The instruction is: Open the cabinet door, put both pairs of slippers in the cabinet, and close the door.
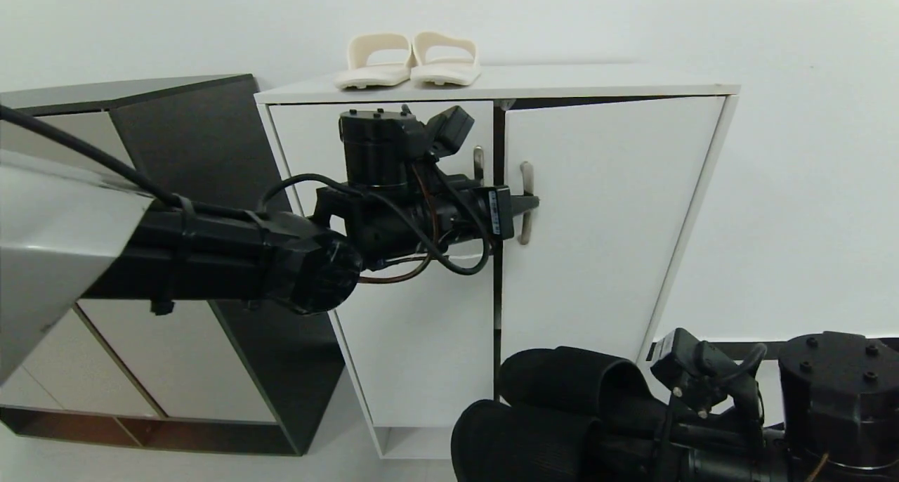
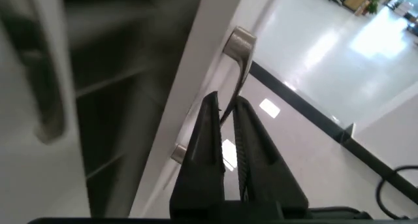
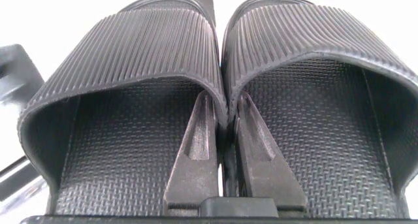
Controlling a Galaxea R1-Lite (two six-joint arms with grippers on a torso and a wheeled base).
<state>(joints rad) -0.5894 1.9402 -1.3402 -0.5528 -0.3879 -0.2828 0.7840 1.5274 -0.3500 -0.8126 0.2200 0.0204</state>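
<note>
At the cabinet (image 1: 618, 81), left hand (image 1: 528, 202) pinches the door handle (image 1: 525, 176) to pull; right hand (image 3: 225, 106) clamps black slippers (image 1: 555, 398), ready.

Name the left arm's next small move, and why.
Probably pull the left gripper back, swinging the right cabinet door wide. Its jaws are shut on the door handle, the door is barely ajar, and the right gripper holds the black slippers ready.

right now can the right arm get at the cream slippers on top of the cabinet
Probably not yet. The right gripper is shut on the black slippers, low by the cabinet's foot, so it has no free grip. Nothing blocks the cream slippers on the cabinet top.
</note>
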